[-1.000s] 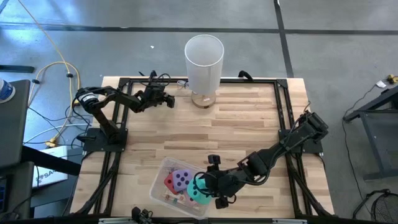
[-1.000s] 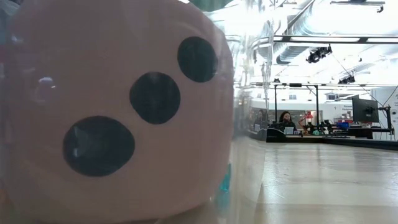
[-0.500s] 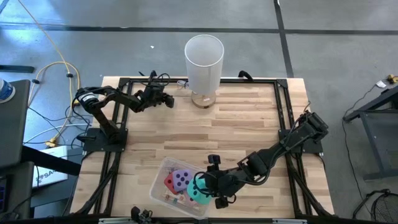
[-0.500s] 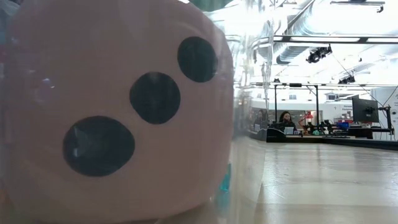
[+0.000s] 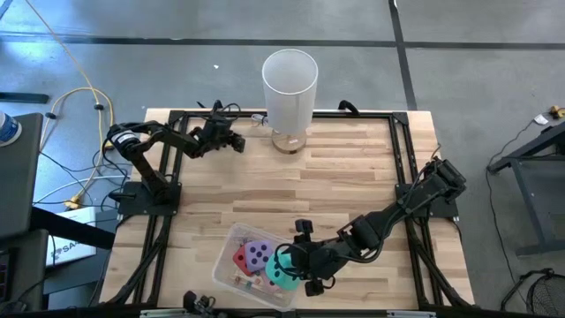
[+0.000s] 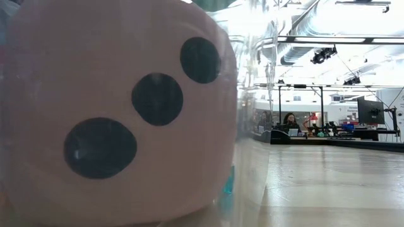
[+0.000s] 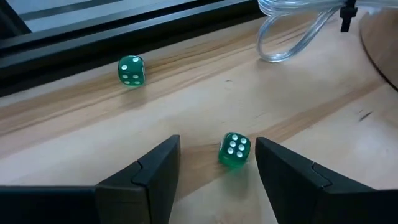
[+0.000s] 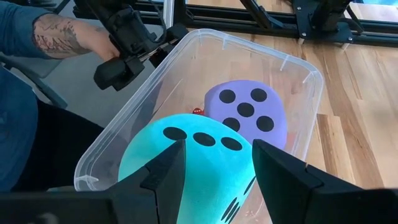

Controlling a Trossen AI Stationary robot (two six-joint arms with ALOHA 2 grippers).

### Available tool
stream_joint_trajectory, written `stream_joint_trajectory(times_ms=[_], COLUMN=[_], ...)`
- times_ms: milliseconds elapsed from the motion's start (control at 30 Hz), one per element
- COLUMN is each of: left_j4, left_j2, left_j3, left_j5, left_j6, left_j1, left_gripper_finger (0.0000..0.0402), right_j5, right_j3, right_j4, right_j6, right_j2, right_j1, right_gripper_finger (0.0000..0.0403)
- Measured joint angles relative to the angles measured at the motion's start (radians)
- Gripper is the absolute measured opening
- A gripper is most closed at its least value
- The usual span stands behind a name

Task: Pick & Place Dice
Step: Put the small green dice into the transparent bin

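Note:
A teal die (image 8: 205, 155) is held in my right gripper (image 8: 219, 144) over the clear bin (image 5: 228, 252) at the table's near edge. In the bin lie a purple die (image 8: 249, 112), a red die (image 5: 241, 258) and a pink die (image 6: 120, 113), the pink one against the bin's near wall. At the table's far left my left gripper (image 7: 217, 142) stands open and low, its fingers on either side of a small green see-through die (image 7: 235, 150) without touching it. A second small green die (image 7: 131, 70) rests on the wood farther off. My right gripper pinches the teal die between its two fingers, on two opposite sides (image 8: 189, 165). The fingers slant down from the table's right. The soft die bulges out past one finger (image 8: 134, 162) and hangs clear above the bin, its three-pip face (image 8: 202, 138) up.
A tall white cylinder (image 5: 290, 84) stands at the far edge. Clear tubing (image 7: 289, 31) lies near my left gripper, by the black frame rail (image 7: 93, 37). A person's forearm (image 8: 68, 37) and a black clamp (image 8: 124, 37) are just beyond the bin.
My left gripper's fingers have drawn somewhat closer together in the high view and still stand apart. My right gripper and the teal die have kept still.

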State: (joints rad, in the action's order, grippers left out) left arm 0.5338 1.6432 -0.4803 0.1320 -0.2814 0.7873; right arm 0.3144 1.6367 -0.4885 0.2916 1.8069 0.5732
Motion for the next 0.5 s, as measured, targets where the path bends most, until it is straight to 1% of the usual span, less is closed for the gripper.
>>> stream_joint_trajectory(times_ms=[333,400,500], left_j4=[0.006,0.005,0.005], left_j2=[0.005,0.005,0.005], left_j3=[-0.001,-0.001,-0.001], left_j5=[-0.002,0.004,0.003], left_j6=[0.047,0.047,0.043], left_j1=[-0.04,-0.045,-0.045], left_gripper_finger=[0.0194,0.0184,0.0158], right_j5=[0.0,0.0,0.0], right_j3=[0.0,0.0,0.0], right_j4=[0.0,0.0,0.0], right_j6=[-0.004,-0.004,-0.004], right_j2=[0.0,0.0,0.0], right_j1=[0.0,0.0,0.0], right_gripper_finger=[0.0176,0.0176,0.0176])
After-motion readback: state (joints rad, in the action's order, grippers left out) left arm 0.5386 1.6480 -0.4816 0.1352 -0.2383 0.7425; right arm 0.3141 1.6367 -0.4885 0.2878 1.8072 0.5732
